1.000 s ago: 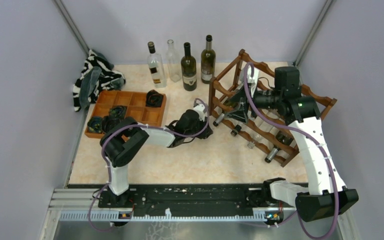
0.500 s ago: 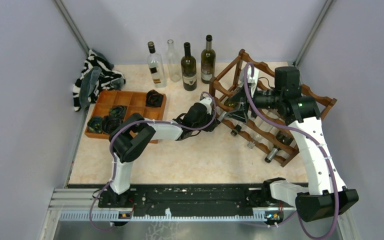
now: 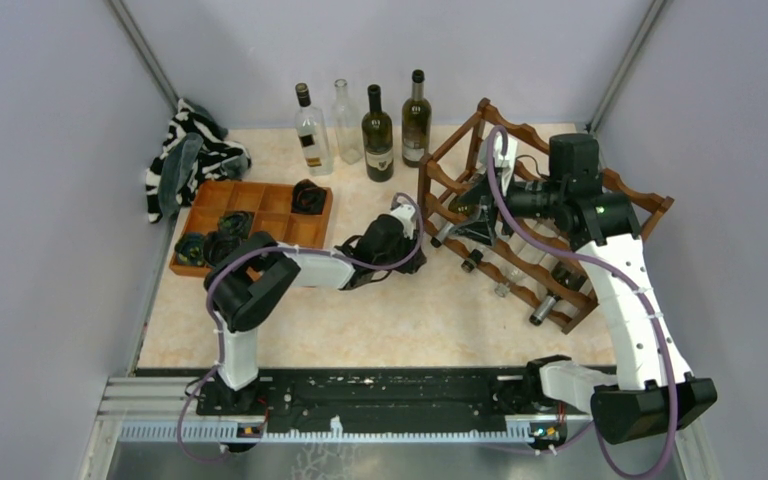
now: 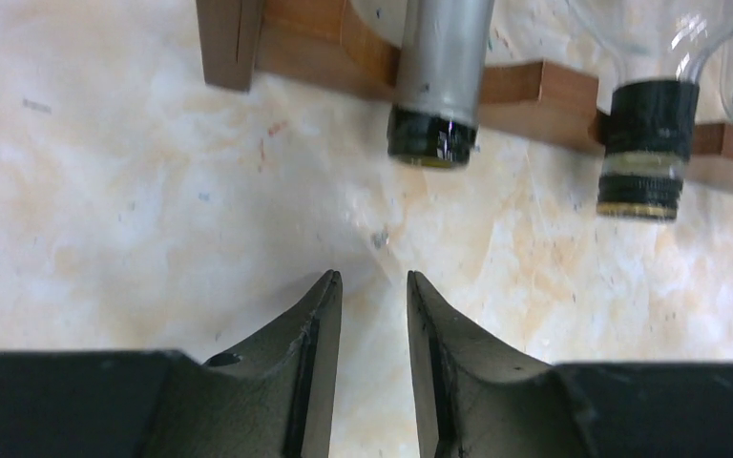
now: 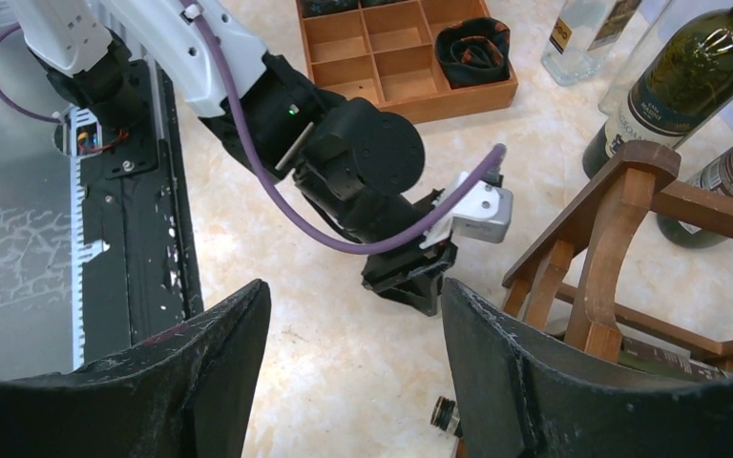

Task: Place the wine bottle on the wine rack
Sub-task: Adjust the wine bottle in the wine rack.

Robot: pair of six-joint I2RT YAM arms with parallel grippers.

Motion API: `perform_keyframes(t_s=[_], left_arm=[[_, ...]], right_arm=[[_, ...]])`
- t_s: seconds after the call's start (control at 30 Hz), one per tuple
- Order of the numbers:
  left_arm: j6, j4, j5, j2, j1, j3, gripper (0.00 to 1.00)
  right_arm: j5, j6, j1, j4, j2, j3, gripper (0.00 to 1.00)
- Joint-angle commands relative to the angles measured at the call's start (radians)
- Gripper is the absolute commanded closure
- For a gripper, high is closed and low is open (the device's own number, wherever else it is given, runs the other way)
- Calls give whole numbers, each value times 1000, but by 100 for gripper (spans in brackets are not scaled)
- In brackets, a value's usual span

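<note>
The wine bottle (image 4: 441,57) is lying in the wine rack (image 3: 481,112) near the desk's (image 3: 380,320) right edge. Its grey-foiled neck is sticking out over a rail, with a clear bottle (image 4: 641,105) lying beside it. The left fingers (image 4: 315,363) are hovering low in front of that neck, nearly closed and gripping nothing. The right fingers (image 5: 219,363) are spread wide and empty over the rack. Near the left edge, the compartment tray (image 3: 270,215) is holding dark rolled bundles (image 3: 308,196). Four bottles (image 3: 377,135) are standing along the back edge.
</note>
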Motion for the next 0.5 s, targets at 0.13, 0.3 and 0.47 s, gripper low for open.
perform_keyframes(t_s=[0.13, 0.3, 0.47], left_arm=[[39, 53, 80, -194, 1, -174, 61], [70, 89, 74, -347, 1, -269, 58], [101, 90, 32, -490, 7, -358, 47]], right_arm=[[-20, -15, -5, 15, -28, -8, 35], [-16, -15, -5, 14, -36, -7, 35], [-13, -17, -5, 18, -41, -11, 35]])
